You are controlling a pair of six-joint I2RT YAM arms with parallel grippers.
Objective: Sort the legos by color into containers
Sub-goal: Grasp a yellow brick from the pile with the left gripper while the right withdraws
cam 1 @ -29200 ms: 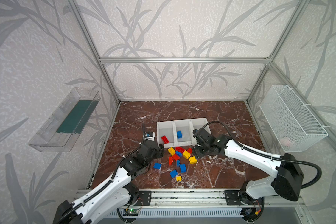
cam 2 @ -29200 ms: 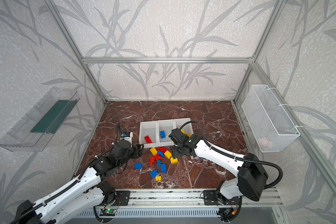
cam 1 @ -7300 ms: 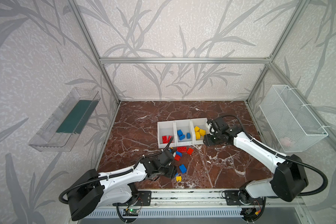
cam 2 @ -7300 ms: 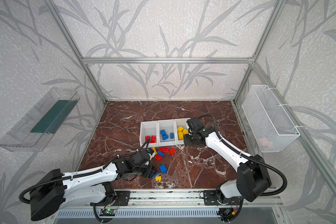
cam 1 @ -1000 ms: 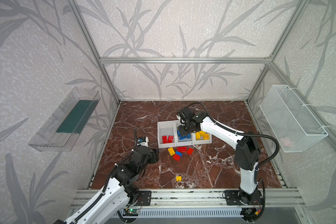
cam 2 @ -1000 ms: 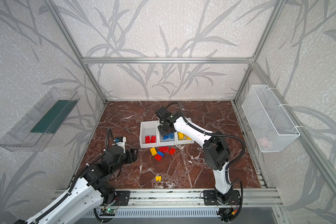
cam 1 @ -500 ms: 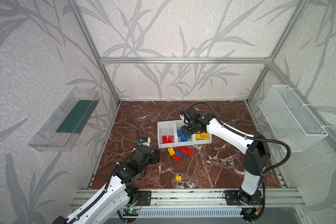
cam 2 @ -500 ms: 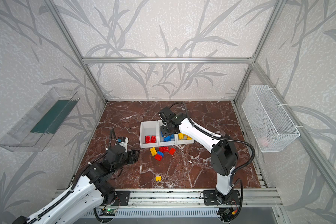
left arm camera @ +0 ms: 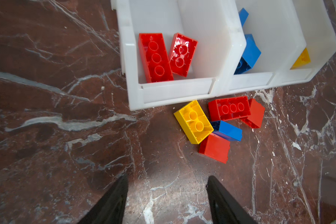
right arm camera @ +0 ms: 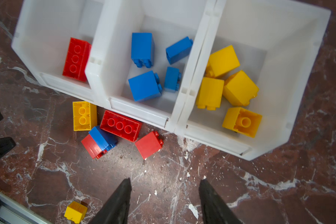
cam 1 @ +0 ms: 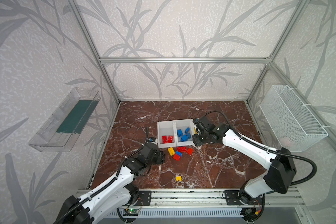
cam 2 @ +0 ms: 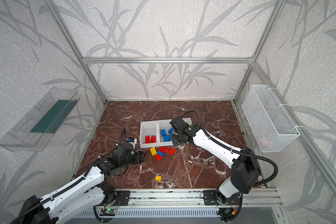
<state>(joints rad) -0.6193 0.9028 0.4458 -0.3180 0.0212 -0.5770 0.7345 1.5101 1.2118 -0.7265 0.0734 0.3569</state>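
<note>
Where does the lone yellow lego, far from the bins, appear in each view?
In a top view: lone yellow lego near the front rail.
In a top view: the lego near that rail.
Left wrist: not in it.
Right wrist: the lego beside the rail.
Landmark: the white bins.

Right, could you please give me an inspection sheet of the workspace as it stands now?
Surface: red-brown marble tabletop with white veins.
Job's things: containers hold sorted legos: two red, four blue, four yellow. A loose cluster of three red, one blue and one yellow lies just in front of them. A lone yellow brick sits near the table's front edge.
Clutter: nothing seen.
Grippers: left gripper and right gripper are both open and empty, over bare marble.
Cables: black hoses loop along both arms, none among the bricks.
Surroundings: clear wall tray on the left; white wire basket on the right, with something pale inside that is unclear.
</note>
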